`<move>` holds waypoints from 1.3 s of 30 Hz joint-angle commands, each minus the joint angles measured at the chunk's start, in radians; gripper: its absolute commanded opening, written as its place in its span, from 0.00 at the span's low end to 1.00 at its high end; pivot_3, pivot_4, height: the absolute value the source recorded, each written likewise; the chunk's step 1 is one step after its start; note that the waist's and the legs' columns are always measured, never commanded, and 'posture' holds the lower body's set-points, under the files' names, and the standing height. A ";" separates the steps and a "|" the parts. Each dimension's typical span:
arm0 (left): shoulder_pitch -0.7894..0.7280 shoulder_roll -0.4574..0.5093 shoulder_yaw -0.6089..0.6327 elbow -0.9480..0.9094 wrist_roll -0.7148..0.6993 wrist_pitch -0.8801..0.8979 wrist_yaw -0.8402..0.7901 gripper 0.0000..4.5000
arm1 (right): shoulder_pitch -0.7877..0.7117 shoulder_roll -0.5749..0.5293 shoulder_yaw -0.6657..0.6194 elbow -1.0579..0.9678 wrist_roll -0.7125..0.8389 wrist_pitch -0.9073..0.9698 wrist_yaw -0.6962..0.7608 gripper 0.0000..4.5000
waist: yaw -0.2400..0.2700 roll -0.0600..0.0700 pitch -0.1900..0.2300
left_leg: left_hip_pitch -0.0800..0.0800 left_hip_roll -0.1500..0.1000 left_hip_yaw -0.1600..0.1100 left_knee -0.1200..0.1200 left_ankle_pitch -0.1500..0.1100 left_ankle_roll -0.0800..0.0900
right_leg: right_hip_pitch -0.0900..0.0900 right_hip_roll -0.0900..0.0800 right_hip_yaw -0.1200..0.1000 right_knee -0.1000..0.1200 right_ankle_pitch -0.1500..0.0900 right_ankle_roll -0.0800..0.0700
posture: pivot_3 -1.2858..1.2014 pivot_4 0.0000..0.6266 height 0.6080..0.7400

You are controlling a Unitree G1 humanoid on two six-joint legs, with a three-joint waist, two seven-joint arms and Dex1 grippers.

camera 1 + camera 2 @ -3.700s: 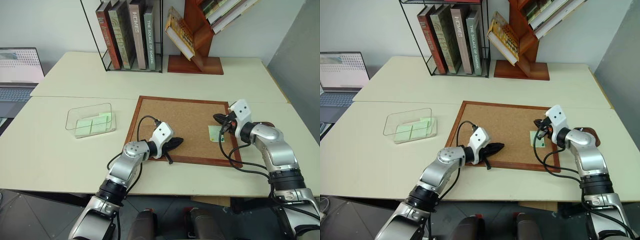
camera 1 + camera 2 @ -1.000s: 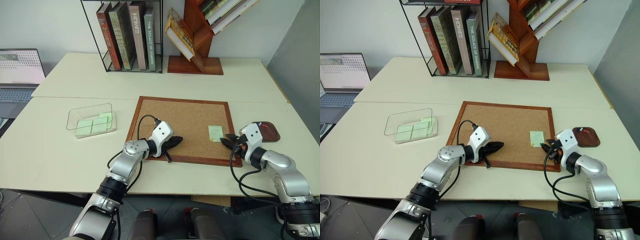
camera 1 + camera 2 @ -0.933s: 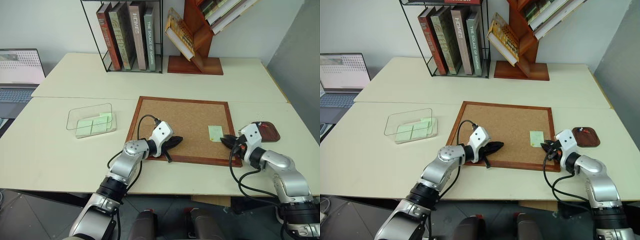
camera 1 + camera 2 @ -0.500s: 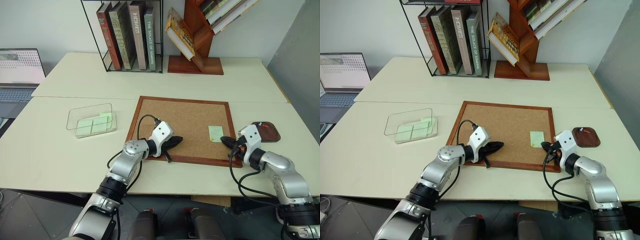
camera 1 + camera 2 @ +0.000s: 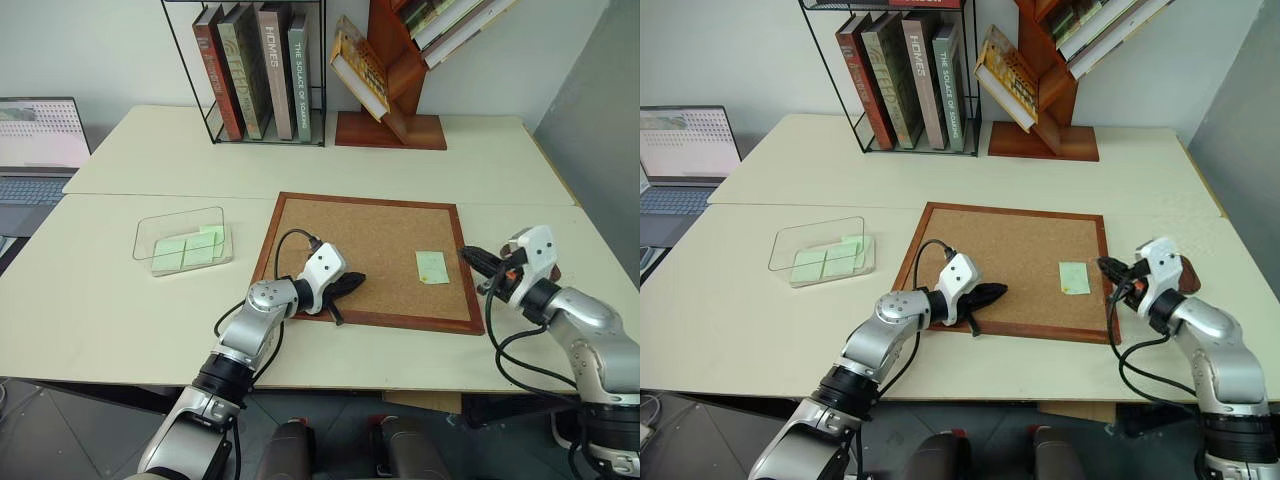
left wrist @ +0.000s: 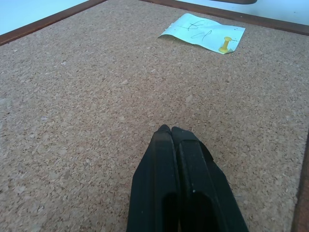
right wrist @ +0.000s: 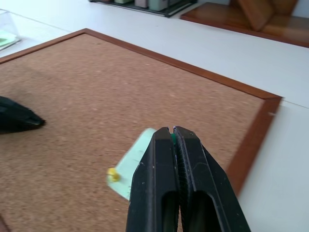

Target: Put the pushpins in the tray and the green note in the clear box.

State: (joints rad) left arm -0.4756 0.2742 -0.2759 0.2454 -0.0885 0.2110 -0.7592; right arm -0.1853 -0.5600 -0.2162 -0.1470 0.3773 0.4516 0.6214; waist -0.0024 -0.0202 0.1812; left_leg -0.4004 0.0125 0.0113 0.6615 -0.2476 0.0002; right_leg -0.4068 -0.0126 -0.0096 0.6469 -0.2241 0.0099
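The green note point(image 5: 431, 266) lies on the right side of the cork board point(image 5: 370, 235), with a yellow pushpin point(image 6: 225, 44) stuck in one corner. My right gripper point(image 5: 468, 254) hovers just right of the note over the board's right frame. It is shut, and a speck of green point(image 7: 172, 137) pinched at its tips looks like a pushpin. My right hand hides most of the brown tray point(image 5: 1188, 274). My left gripper point(image 5: 355, 281) rests shut and empty on the board's lower left. The clear box point(image 5: 183, 240), at the left of the table, holds pale green slips.
A wire rack of books point(image 5: 262, 70) and a wooden slanted bookshelf point(image 5: 392, 110) stand at the back of the table. A laptop point(image 5: 35, 140) sits at the far left. My left arm's cable loops over the board's left frame.
My right gripper closed at the note's lower right corner, then rose and shifted right and back beside the note. The left arm stayed still.
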 commanded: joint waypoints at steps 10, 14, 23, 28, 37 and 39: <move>0.022 0.007 -0.016 0.006 0.031 0.002 -0.001 0.00 | -0.068 -0.050 -0.106 0.243 -0.098 0.054 -0.214 0.00 | -0.001 0.000 0.000 | 0.000 0.000 0.001 0.000 0.000 0.000 | 0.000 0.000 0.000 0.000 0.000 0.000 | 0.52 0.24 1.00; 0.024 0.008 -0.015 0.005 0.034 0.002 -0.001 0.00 | -0.101 -0.054 -0.104 0.311 -0.120 0.051 -0.249 0.00 | -0.001 0.000 0.000 | 0.000 0.000 0.001 0.000 0.000 0.000 | 0.000 0.000 0.000 0.000 0.000 0.000 | 0.52 0.24 1.00; 0.027 0.005 -0.016 0.005 0.037 0.001 0.002 0.00 | -0.139 -0.058 -0.104 0.364 -0.143 0.065 -0.291 0.22 | 0.000 0.000 0.000 | 0.000 0.000 0.001 0.000 0.000 0.000 | 0.000 0.000 0.001 0.000 0.000 0.000 | 0.52 0.24 1.00; 0.031 0.005 -0.016 0.002 0.039 0.001 0.003 0.00 | -0.146 -0.049 -0.121 0.360 -0.131 0.056 -0.306 0.44 | -0.001 0.001 0.000 | 0.000 0.000 0.001 0.000 0.000 0.000 | 0.000 0.000 0.001 0.000 0.000 0.000 | 0.52 0.24 1.00; 0.033 0.003 -0.017 0.001 0.039 0.002 0.004 0.00 | -0.140 -0.009 -0.175 0.252 -0.028 -0.023 -0.224 0.87 | -0.001 0.001 -0.001 | 0.000 0.000 0.001 0.000 0.000 0.000 | 0.000 0.001 0.001 0.000 0.000 0.000 | 0.52 0.24 1.00; 0.032 0.002 -0.017 0.002 0.039 0.002 0.004 0.00 | -0.115 -0.012 -0.146 0.199 -0.012 -0.025 -0.170 0.87 | -0.001 0.001 -0.001 | 0.000 0.000 0.001 -0.001 0.000 0.000 | 0.000 0.001 0.001 0.000 0.000 0.000 | 0.52 0.24 1.00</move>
State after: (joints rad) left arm -0.4633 0.2721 -0.2779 0.2336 -0.0713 0.2052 -0.7548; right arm -0.3175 -0.5658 -0.3687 0.1386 0.3354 0.4549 0.3961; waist -0.0032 -0.0192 0.1806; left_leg -0.4004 0.0125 0.0121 0.6609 -0.2477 0.0003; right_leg -0.4068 -0.0118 -0.0090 0.6465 -0.2241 0.0101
